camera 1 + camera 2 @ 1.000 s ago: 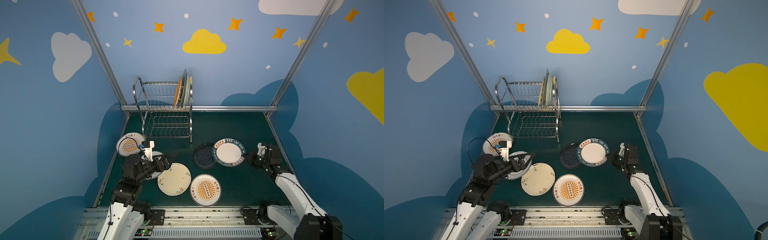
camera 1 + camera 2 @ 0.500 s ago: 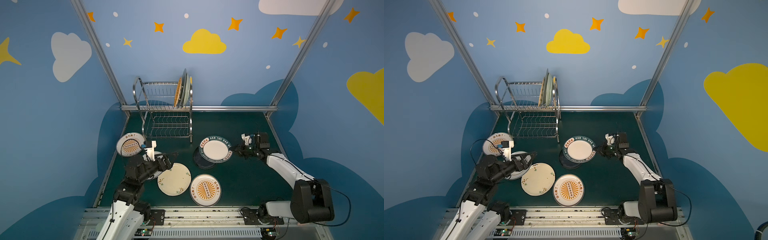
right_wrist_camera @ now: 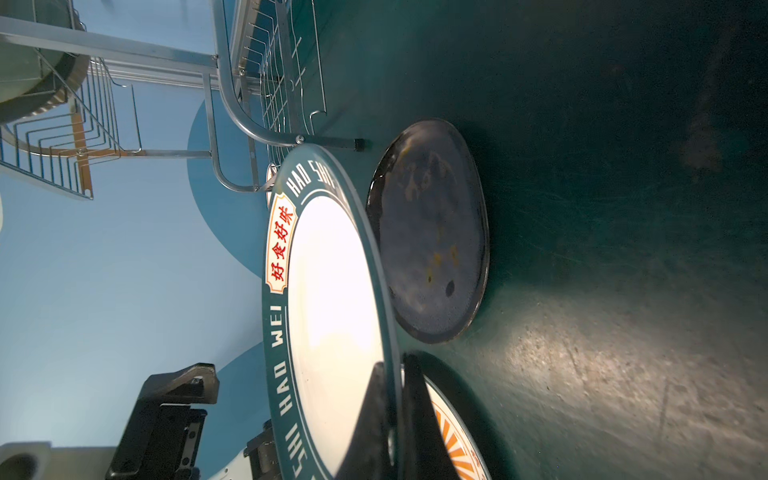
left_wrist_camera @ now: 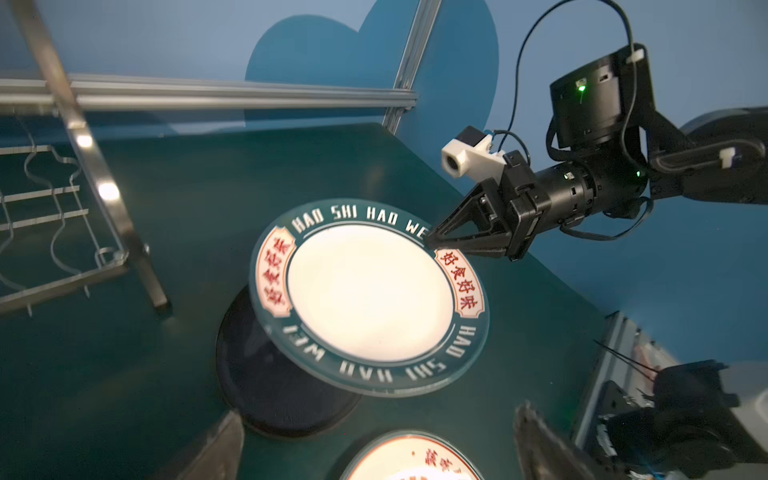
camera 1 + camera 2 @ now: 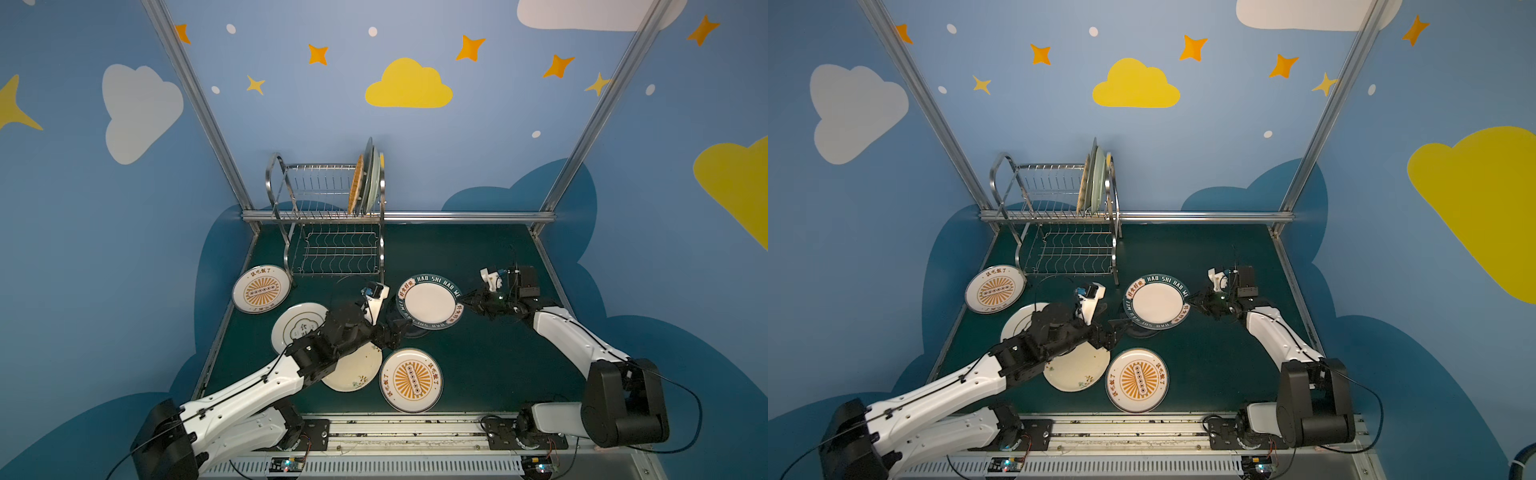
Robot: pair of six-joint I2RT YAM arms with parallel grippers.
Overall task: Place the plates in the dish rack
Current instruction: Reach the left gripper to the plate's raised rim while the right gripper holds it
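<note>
Your right gripper (image 4: 430,241) is clenched on the rim of the teal-rimmed plate (image 5: 430,301). It holds the plate tilted, clear of the table (image 5: 478,365) and above the black plate (image 4: 270,386), which it half hides. Your left gripper (image 5: 395,331) is spread wide just beside the plate's near edge, grasping nothing; in the left wrist view its fingers (image 4: 540,449) are cut off. The left arm (image 5: 249,386) covers part of the cloud-emblem plate (image 5: 296,328) and the cream floral plate (image 5: 358,370). Three plates (image 5: 365,178) stand edge-on in the upper tier of the dish rack (image 5: 338,253), and you can't separate them cleanly.
</note>
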